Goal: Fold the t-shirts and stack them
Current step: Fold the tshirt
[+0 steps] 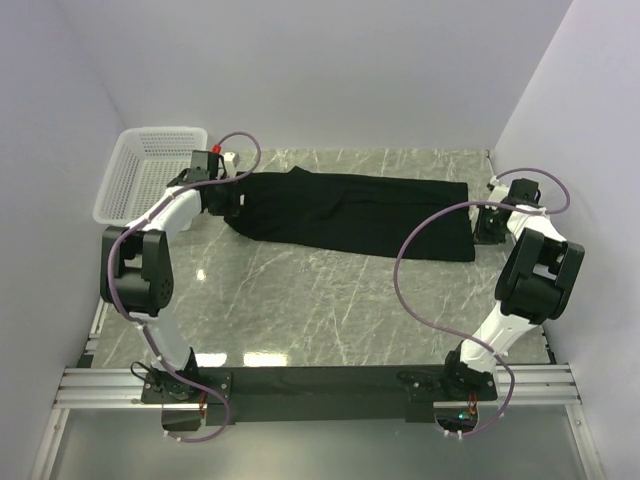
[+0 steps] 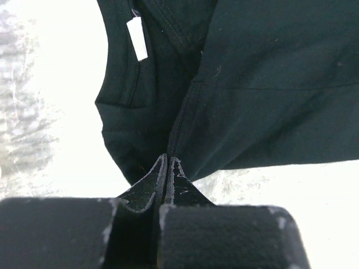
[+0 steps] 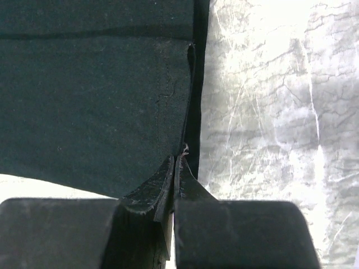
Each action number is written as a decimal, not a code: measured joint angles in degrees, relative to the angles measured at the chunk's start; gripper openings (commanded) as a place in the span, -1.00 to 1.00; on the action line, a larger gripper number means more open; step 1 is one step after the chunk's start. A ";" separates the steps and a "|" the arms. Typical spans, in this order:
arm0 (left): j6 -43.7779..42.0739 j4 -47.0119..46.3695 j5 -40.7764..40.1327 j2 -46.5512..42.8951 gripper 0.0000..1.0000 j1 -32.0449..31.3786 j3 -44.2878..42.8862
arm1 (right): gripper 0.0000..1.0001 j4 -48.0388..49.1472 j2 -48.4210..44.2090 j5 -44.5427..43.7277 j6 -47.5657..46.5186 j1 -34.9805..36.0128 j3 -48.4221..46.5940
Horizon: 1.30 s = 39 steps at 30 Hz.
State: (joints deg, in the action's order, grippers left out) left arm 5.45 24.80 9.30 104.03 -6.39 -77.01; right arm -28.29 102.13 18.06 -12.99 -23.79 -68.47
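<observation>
The black t-shirt [image 1: 350,212] lies as a long strip across the far part of the worktop [image 1: 330,295], near the white basket [image 1: 140,175], with the left claw [image 2: 167,159] clamped on its collar end and the right claw [image 3: 178,157] clamped on its hem edge.

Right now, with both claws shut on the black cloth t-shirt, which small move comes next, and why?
Probably draw both claws toward the front, the left one also outward and down: the left claw pinches the black cloth t-shirt beside its collar, the right claw pinches the opposite end, and the shirt's left end is still rumpled and held up, so pulling it straight lays it flat.
</observation>
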 measured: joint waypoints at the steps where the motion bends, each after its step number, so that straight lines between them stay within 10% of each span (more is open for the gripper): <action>1: 0.00 -0.07 0.11 -0.70 -0.99 0.00 0.33 | -1.00 0.15 -0.33 -0.02 -0.20 0.00 0.35; 39: 6.38 -0.04 0.00 -11.30 -0.99 3.67 18.82 | -1.00 4.83 -3.43 -8.52 -5.46 -0.26 7.10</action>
State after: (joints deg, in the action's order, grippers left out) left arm 11.84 24.75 9.30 92.73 -2.72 -58.19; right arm -23.46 98.70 9.54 -18.46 -24.05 -61.36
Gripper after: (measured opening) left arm 0.014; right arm 0.009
